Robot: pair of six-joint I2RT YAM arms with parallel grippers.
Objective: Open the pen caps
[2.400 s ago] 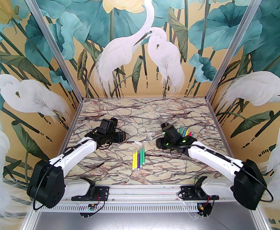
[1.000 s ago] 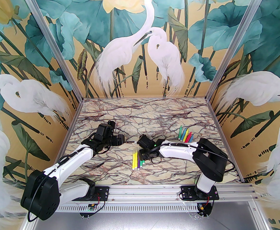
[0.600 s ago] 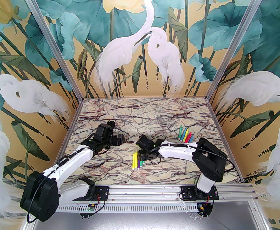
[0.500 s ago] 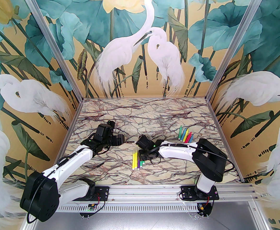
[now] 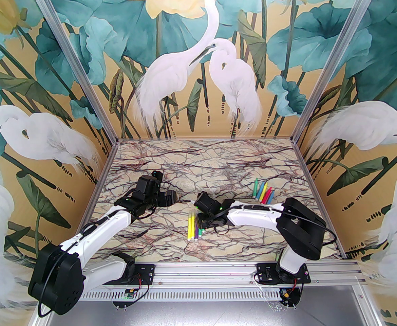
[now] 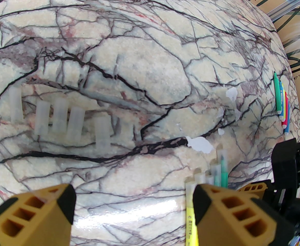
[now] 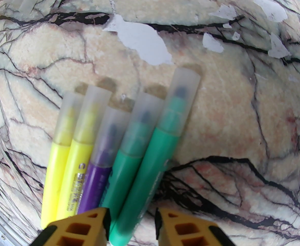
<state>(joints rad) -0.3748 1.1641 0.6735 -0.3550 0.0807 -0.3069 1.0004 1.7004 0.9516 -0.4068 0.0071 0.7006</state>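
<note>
Three walls (image 5: 286, 63) painted with white egrets, teal lotus leaves and pale yellow blooms close in a square table (image 5: 202, 158), with aluminium posts (image 5: 71, 58) rising at its back corners. The tabletop is cream with a marble pattern, crossed by dark and reddish veins. A few irregular white patches (image 7: 142, 42) mark it near the middle. Two white and black arms (image 5: 110, 222) reach in from the near edge.

Five capped pens (image 7: 114, 168) lie side by side at the table's centre, touching one another: two yellow, one purple, two green. Their pen caps (image 7: 183, 93), of cloudy see-through plastic, point away from the arms' bases. The right gripper (image 7: 131, 214) is low over the pens' butt ends, its orange fingers (image 7: 188, 227) either side of the rightmost green pen. Its jaws are only narrowly apart, and a sliver of table shows beside the pen, so it is not clamped. The left gripper (image 6: 133, 204) sits low just left of the capped ends, jaws spread wide and holding nothing.

Five loose caps (image 6: 60, 114) lie in a rough row on the bare marble ahead of the left gripper, apart from the capped pens. Toward the table's right side, five uncapped pens (image 5: 263, 193) in green, blue, yellow, pink and blue lie fanned together, tips toward the back wall.
</note>
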